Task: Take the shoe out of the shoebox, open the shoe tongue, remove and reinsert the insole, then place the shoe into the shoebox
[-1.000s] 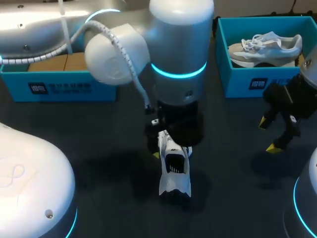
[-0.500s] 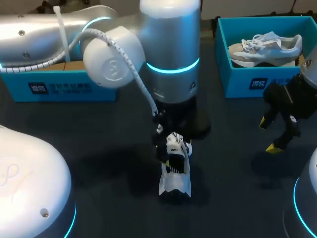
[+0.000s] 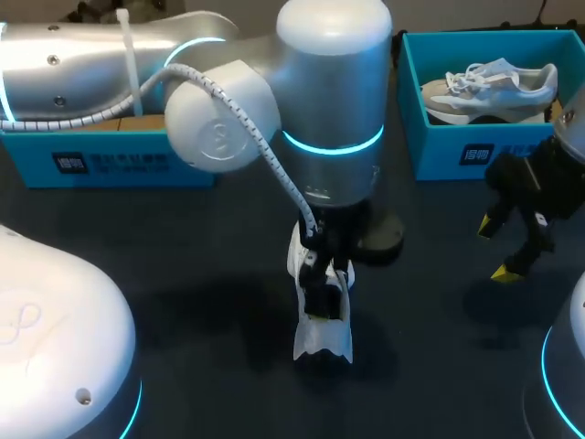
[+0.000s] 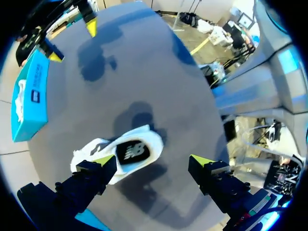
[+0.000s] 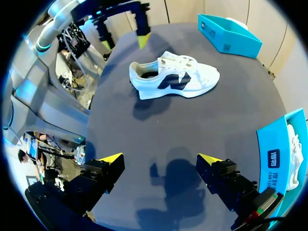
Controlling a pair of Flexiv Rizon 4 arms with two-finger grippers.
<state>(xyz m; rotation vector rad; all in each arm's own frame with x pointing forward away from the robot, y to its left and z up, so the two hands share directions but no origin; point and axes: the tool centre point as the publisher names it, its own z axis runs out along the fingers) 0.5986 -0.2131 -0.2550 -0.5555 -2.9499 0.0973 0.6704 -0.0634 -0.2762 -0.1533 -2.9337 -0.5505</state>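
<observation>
A white shoe [image 3: 322, 340] with a dark side logo [image 5: 173, 81] stands upright on the dark table, out of any box. My left gripper [image 3: 320, 291] hangs open just above it. In the left wrist view the shoe [image 4: 122, 155] lies under the gripper [image 4: 153, 162], close to one finger, with neither finger touching it. My right gripper [image 3: 498, 249] is open and holds nothing, off to the right near the blue shoebox [image 3: 439, 151]. In its own view the right gripper [image 5: 160, 160] faces the shoe across bare table.
The blue shoebox at the back right holds a second pale shoe [image 3: 494, 84]. Another blue box [image 3: 110, 163] stands at the back left, partly hidden by my left arm. Dark tabletop [image 3: 210, 274] lies bare around the shoe.
My left arm has swung and brought its gripper nearer and lower over the shoe. The shoe and my right arm have stayed where they were.
</observation>
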